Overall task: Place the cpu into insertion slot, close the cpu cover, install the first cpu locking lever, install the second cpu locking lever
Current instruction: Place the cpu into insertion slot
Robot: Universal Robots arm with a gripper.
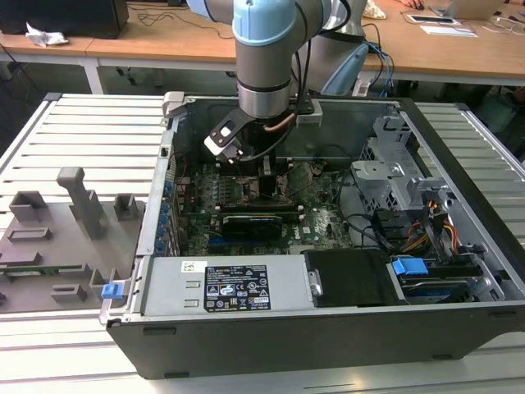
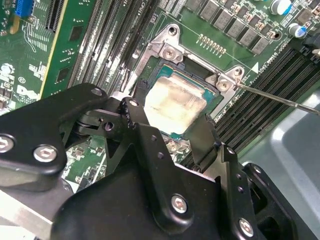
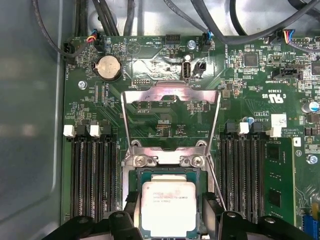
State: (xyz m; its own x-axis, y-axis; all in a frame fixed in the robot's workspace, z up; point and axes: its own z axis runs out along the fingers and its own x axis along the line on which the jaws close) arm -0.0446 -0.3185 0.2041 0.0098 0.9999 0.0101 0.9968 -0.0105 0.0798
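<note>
The cpu [image 3: 168, 205] [image 2: 175, 100], pale silver face up, lies level within the insertion slot [image 3: 131, 176] [image 2: 197, 75] on the green board. My gripper [image 3: 168, 212] [image 2: 167, 122] [image 1: 267, 168] reaches down into the open computer case, with its black fingers [image 3: 131, 205] [image 2: 134, 112] open around two opposite edges of the chip. The cpu cover [image 3: 170, 94] stands swung open, lying back over the board beyond the slot's hinge. A thin wire locking lever [image 2: 280, 97] [image 3: 214, 180] sticks out beside the slot, unlatched.
Rows of black memory slots [image 3: 92, 170] [image 3: 247, 170] flank the socket. Cables [image 3: 150, 15] run along the board's edge. In the exterior view the case wall [image 1: 328, 328] surrounds the board, drive cages [image 1: 410, 189] sit at the exterior view's right, and a grey fixture tray [image 1: 57, 238] lies at its left.
</note>
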